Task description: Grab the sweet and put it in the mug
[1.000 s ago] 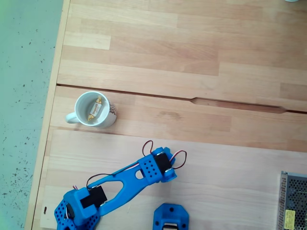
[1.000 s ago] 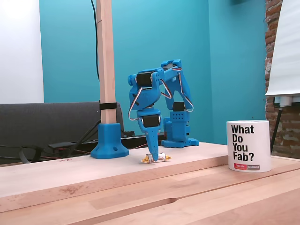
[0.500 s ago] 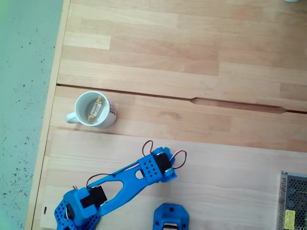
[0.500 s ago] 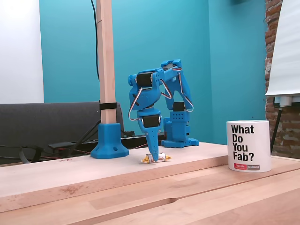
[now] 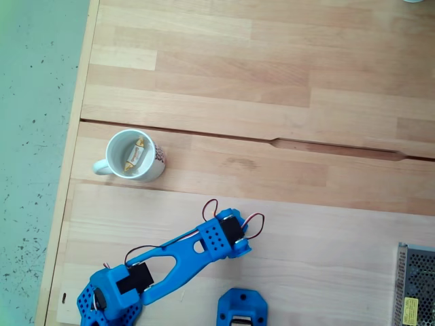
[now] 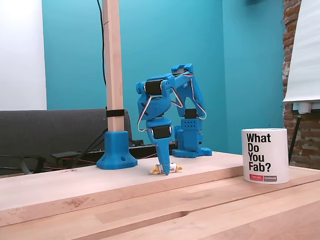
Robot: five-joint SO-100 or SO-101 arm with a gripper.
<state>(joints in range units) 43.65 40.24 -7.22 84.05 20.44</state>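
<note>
In a fixed view from above, the white mug point(image 5: 157, 158) stands near the table's left edge, and a sweet point(image 5: 136, 153) lies inside it. The blue arm point(image 5: 183, 258) reaches in from the bottom, and its wrist covers the gripper. In a fixed view from the side, the mug point(image 6: 265, 156) stands at the right, printed "What Do You Fab?". Another sweet point(image 6: 174, 168) lies on the raised board. My gripper point(image 6: 164, 170) points straight down with its tip at that sweet's middle. The fingers read as one narrow point, so their gap is hidden.
A wooden post in a blue foot point(image 6: 116, 156) stands left of the arm, and the foot point(image 5: 242, 310) also appears from above. A metal mesh box point(image 5: 416, 285) sits at the lower right. The board's step point(image 6: 150, 187) runs in front of the gripper.
The arm's upper links have sunk slightly, and the wrist sits a little lower. The gripper tip stays at the sweet on the board. The mug and the sweet inside it have not moved.
</note>
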